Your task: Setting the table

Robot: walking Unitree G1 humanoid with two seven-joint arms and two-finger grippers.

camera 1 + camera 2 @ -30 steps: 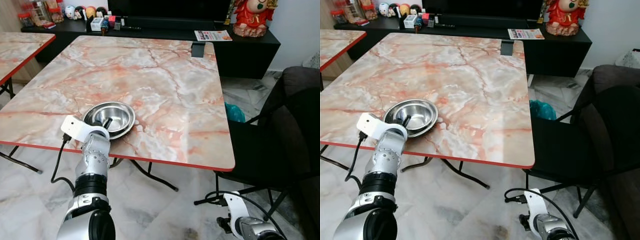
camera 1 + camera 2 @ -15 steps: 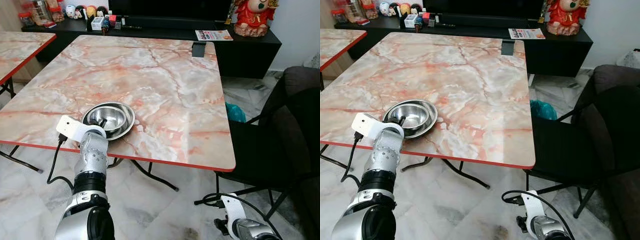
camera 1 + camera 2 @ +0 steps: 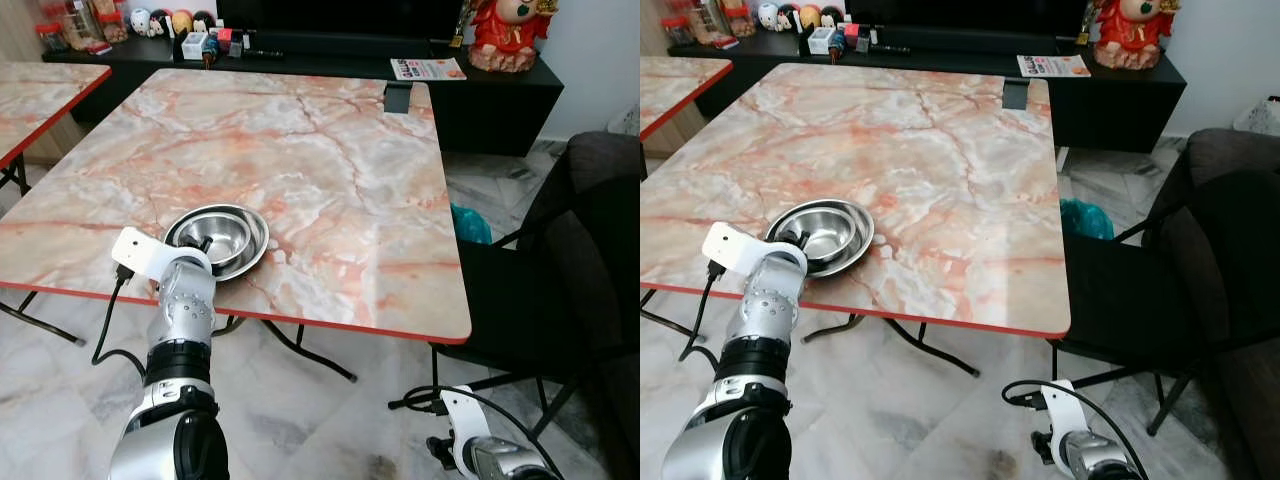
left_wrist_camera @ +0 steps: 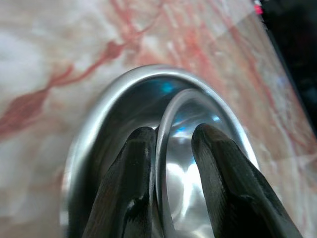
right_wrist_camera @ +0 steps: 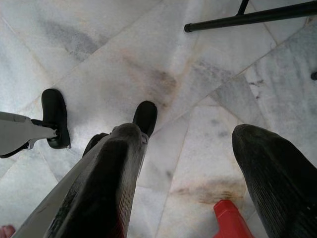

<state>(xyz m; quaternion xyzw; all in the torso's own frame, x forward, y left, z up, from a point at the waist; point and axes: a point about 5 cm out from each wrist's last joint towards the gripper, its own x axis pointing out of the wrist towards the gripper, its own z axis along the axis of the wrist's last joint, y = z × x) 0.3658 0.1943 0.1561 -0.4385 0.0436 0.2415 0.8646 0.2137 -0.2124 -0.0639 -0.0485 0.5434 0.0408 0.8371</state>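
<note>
Steel bowls (image 3: 218, 238), two of them nested, are set near the front edge of the marble table (image 3: 330, 170), toward its left corner; the smaller bowl (image 4: 198, 163) sits inside the larger bowl (image 4: 94, 148), tilted toward one side of it. The left gripper (image 4: 171, 148) is open around the rim of the smaller bowl, one finger (image 4: 131, 178) in the gap between the two rims and the other finger (image 4: 220, 173) inside the smaller bowl; the grip appears to be a pinch on thin polished metal, so slipping is judged the main risk.

The step in hand is taken to be the letting go of the inner bowl, set inside the outer one, and the drawing away of the gripper; for this to be done well, the fingers should be kept open and the bowl left where it sits as the gripper withdraws, so that the outer bowl is not dragged toward the red table edge (image 3: 300, 322); a slow withdrawal is advised, since a finger may catch the rim.

The right gripper (image 5: 190, 163) hangs idle over the marble floor (image 5: 163, 74), its fingers spread wide and holding nothing.
</note>
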